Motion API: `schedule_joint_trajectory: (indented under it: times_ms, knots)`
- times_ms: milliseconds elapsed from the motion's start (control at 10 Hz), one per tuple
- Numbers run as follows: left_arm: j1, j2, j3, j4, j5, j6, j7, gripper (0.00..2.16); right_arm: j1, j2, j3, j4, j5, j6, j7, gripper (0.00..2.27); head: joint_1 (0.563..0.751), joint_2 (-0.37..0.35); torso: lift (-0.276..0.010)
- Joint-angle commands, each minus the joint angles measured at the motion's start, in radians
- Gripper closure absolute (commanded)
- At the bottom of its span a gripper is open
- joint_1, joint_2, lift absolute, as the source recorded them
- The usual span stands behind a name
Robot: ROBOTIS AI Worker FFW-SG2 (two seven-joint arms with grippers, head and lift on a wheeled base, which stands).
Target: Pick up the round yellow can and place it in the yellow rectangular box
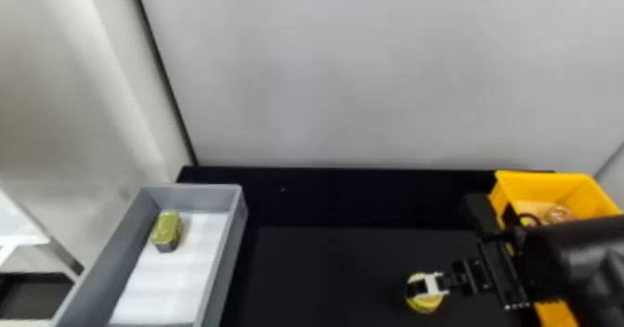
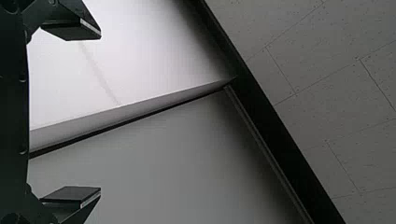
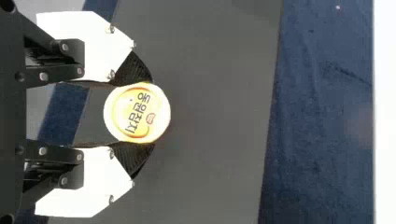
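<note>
We see the right gripper (image 3: 152,113) with its fingers closed against opposite sides of the round yellow can (image 3: 135,113), probably so that it cannot slip out. The can is at the black table (image 1: 325,270), near the yellow rectangular box (image 1: 538,182); whether it is lifted, we cannot tell. Our left gripper (image 2: 100,113) is wide open and empty, as one arm seems enough.
</note>
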Motion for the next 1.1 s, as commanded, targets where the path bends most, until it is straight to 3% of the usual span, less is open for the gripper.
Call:
schedule_joint_trajectory:
  times_ms: [0,500,1000]
  knots:
    - [0.0,0.004,0.0,0.0,0.0,0.006,0.0,0.11,-0.025,-0.003,-0.078,-0.135,0.0,0.026,-0.005,0.73,0.72,0.032,-0.001]
    - [-0.003,0.018,0.001,-0.003,0.0,0.016,-0.005,0.11,-0.073,-0.052,-0.191,-0.187,0.001,0.026,-0.062,0.73,0.72,0.032,-0.001]
    - [-0.013,0.021,-0.002,-0.003,0.0,0.019,-0.009,0.11,-0.055,-0.15,-0.437,-0.184,0.001,0.026,-0.14,0.73,0.72,0.032,-0.001]
